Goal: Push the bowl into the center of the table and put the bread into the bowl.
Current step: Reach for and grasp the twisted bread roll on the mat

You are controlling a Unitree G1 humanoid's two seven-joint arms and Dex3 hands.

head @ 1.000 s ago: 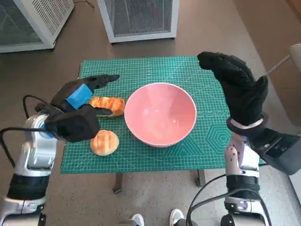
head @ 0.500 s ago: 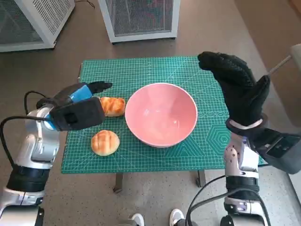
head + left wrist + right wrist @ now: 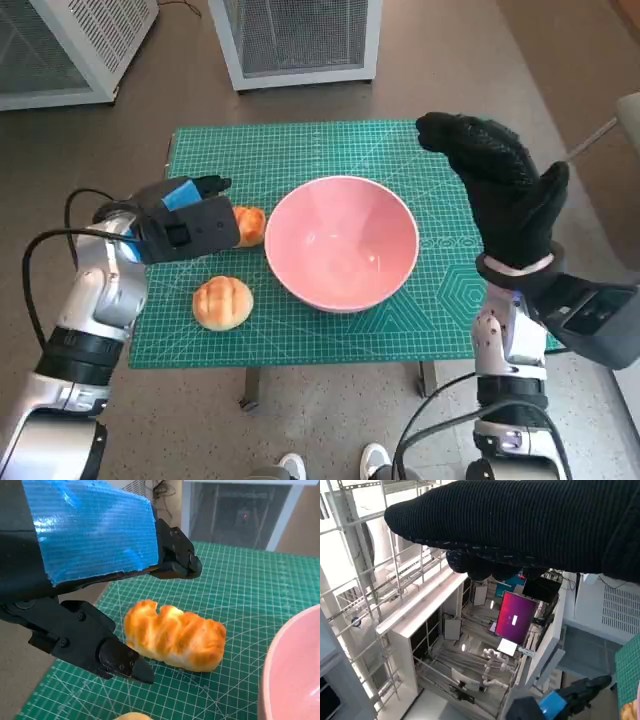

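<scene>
Green-matted desk [image 3: 400, 150]: pink bowl [image 3: 341, 243] central; left robot hand [image 3: 187, 226] spread wide over long bread [image 3: 175, 641] beside bowl; right robot hand [image 3: 500, 185] raised, empty, fingers apart.

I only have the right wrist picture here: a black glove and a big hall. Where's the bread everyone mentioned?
Observer: Two pieces lie on the green mat: a long loaf and a round bun, both left of the pink bowl.
Operator: Is anything in the bowl?
Observer: No, its inside shows bare pink.
Operator: What's the other hand doing?
Observer: The left hand hangs over the long loaf, its fingers apart on either side and not touching it.
Operator: And the gloved one?
Observer: The right hand is raised, holding nothing, beside the bowl's right side.
</scene>
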